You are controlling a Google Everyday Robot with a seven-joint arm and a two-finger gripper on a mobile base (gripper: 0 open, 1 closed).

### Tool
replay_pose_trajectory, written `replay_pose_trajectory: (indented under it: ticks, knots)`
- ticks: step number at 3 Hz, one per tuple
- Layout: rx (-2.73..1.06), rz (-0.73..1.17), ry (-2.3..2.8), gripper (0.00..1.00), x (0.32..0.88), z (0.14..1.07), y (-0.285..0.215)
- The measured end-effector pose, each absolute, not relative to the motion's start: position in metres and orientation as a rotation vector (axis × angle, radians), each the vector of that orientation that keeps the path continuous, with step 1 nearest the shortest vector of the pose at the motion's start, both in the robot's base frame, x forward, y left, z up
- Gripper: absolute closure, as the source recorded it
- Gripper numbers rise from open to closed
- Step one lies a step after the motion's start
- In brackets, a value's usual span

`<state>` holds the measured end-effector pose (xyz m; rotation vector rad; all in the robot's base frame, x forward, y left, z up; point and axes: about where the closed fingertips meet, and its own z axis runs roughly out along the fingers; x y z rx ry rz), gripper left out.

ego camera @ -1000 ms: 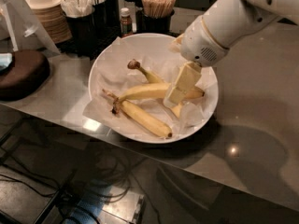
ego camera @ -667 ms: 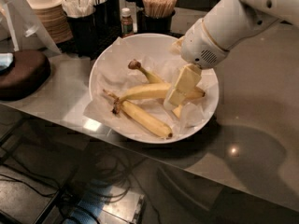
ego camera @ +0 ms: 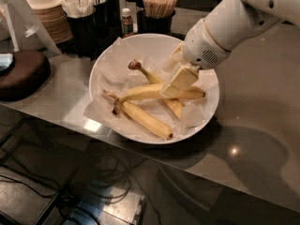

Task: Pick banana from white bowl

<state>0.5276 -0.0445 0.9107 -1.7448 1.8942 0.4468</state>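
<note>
The large white bowl point(ego camera: 99, 65), lined with crinkled white paper, stands on the grey counter and holds three bananas. The long arched yellow banana point(ego camera: 145, 92) lies across the middle of the bowl. My gripper point(ego camera: 180, 80) is inside the bowl, lowered onto the right part of this banana and hiding that stretch of it. A slim banana with a knobby brown stem point(ego camera: 143, 70) lies behind it. Another banana point(ego camera: 143, 119) lies in front, toward the near rim.
Stacked beige bowls point(ego camera: 47, 11), a black caddy with packets point(ego camera: 86, 20), a small bottle point(ego camera: 125, 21) and a cup of wooden sticks point(ego camera: 158, 6) stand behind the bowl. A dark round object point(ego camera: 21, 74) lies at left. The counter's front edge runs just below the bowl.
</note>
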Motion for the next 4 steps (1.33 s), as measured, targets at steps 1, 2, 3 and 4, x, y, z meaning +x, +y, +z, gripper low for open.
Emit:
replay_pose_trajectory:
  ticks: [1,2,3,4]
  knots:
    - [-1.745,0.447,1.894,0.49,0.5276,0.9107,-0.0445]
    - [-1.745,0.447,1.894,0.33,0.5276,0.9107,-0.0445]
    - [-1.745,0.447,1.894,0.19,0.5276,0.9107,-0.0445]
    - [-1.741,0.451,1.903,0.23,0.5294,0.9083,-0.0446]
